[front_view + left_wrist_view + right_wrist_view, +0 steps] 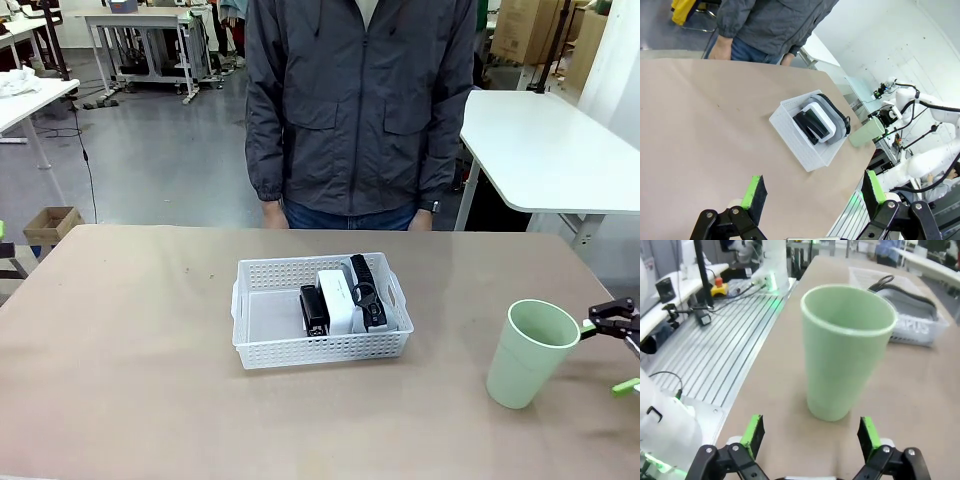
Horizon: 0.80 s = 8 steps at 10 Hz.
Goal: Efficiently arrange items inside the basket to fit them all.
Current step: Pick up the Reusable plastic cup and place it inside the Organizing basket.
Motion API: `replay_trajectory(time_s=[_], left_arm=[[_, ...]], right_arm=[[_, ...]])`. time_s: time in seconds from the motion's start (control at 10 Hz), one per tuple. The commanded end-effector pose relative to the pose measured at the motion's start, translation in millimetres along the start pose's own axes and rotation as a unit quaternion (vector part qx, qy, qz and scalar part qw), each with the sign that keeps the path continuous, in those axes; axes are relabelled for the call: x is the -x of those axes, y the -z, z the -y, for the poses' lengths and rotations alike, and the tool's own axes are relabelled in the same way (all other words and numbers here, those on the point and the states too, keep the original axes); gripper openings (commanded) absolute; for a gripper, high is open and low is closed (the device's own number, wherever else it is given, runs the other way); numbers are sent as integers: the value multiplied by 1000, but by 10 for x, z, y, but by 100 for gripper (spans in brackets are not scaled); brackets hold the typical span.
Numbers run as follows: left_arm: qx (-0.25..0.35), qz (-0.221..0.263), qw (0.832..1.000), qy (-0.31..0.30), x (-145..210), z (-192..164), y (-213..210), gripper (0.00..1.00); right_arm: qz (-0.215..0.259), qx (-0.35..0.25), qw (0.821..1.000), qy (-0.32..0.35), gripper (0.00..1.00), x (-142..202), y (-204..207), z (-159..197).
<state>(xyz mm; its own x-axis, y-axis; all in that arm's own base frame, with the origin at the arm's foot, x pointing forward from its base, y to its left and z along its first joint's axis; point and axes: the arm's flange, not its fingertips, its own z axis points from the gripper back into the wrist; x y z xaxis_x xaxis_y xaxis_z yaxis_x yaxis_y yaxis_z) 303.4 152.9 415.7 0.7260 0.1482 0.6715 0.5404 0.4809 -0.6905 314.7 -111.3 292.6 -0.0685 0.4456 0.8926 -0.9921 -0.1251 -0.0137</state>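
Front view across a tan table (130,330): nearest, at the right edge, the right gripper (607,356) is spread wide and empty, just beside a pale green cup (530,352) standing upright outside the basket. The left gripper (812,190) is also wide open, holding nothing, well apart from the basket. Mid-table, the white basket (320,350) holds a black stapler (314,308), white box (338,295) and grey pouch (368,290) side by side. A person (360,100) stands at the far edge.

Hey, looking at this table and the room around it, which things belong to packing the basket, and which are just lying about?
Part of the job: basket; white box, black stapler and grey pouch, all inside it; green cup, standing outside it on the brown table.

Lying about: cardboard box on the floor; white side table.
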Motion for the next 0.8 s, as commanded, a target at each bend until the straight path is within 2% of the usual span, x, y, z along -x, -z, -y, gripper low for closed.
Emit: replay_trajectory(time_s=[0.0,0.3,0.4,0.7], left_arm=[[6,8,1000,-2,-25,29,1,100],[6,8,1000,-2,-25,29,1,100],[6,8,1000,-2,-25,29,1,100],[6,8,1000,-2,-25,29,1,100]], right_arm=[[-21,59,998,-24,100,308,316,-188],[-35,48,998,-14,100,360,520,-138],[-47,62,997,-13,100,383,556,-117],[-48,34,998,-11,100,419,779,-59]])
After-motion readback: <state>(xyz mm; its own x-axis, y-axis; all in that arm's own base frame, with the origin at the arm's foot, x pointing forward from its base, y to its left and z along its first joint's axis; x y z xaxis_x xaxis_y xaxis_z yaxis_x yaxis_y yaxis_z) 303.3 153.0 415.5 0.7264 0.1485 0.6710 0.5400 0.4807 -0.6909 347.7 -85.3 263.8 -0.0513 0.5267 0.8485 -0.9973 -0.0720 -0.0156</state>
